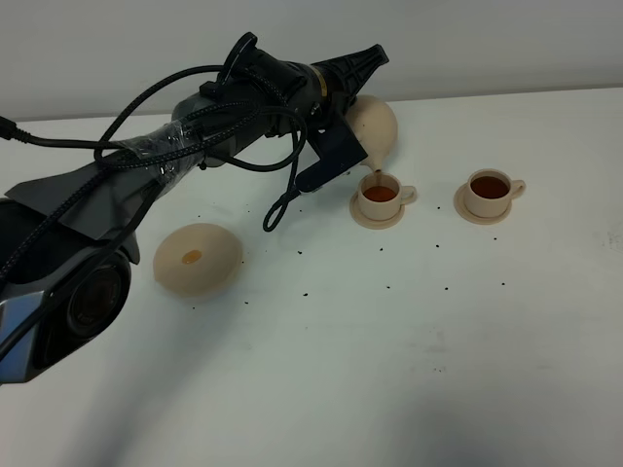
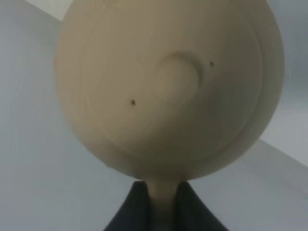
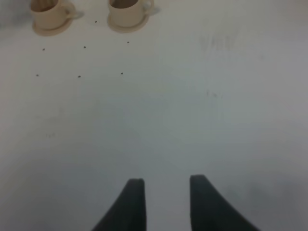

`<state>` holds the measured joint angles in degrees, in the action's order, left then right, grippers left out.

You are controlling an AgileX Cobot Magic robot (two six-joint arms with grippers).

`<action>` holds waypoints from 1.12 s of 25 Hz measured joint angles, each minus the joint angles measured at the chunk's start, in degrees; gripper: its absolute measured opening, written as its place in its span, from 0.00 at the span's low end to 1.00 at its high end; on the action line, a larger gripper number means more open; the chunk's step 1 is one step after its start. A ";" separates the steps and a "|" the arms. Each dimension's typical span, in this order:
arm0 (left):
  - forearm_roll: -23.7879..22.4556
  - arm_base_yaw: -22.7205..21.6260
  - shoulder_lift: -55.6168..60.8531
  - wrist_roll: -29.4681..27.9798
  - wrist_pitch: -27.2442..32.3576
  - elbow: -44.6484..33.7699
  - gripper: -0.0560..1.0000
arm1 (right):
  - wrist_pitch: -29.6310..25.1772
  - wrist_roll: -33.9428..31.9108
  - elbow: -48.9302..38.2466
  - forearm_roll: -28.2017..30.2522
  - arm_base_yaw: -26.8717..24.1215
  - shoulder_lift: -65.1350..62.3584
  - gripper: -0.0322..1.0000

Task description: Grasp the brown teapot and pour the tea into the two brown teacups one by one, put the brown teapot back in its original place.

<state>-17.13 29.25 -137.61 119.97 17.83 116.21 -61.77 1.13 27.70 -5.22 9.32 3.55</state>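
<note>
The brown teapot (image 1: 377, 125) hangs tilted above the table, spout down, with a thin stream of tea falling into the nearer teacup (image 1: 381, 197). My left gripper (image 2: 162, 187) is shut on the teapot's handle; the teapot (image 2: 168, 86), lid knob facing the camera, fills the left wrist view. The second teacup (image 1: 489, 193) stands to the right on its saucer, and both cups hold brown tea. The original place, a wide saucer (image 1: 198, 258), lies bare at the left. My right gripper (image 3: 166, 192) is open over bare table, far from the teacups (image 3: 50, 13) (image 3: 127, 10).
Small dark specks (image 1: 381, 249) are scattered over the white table (image 1: 409, 370). The left arm and its black cables (image 1: 195, 136) stretch across the left of the exterior view, partly above the wide saucer.
</note>
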 joint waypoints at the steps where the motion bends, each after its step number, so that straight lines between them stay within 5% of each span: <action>1: 0.00 0.05 -0.21 0.00 0.00 0.00 0.17 | 0.00 0.00 0.00 0.00 0.00 0.00 0.26; 28: -0.12 0.80 -1.07 0.00 -1.24 0.00 0.17 | 0.00 0.00 0.00 0.00 0.00 0.00 0.26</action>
<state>-17.25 30.04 -138.67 119.97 16.60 116.21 -61.77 1.13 27.70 -5.22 9.32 3.55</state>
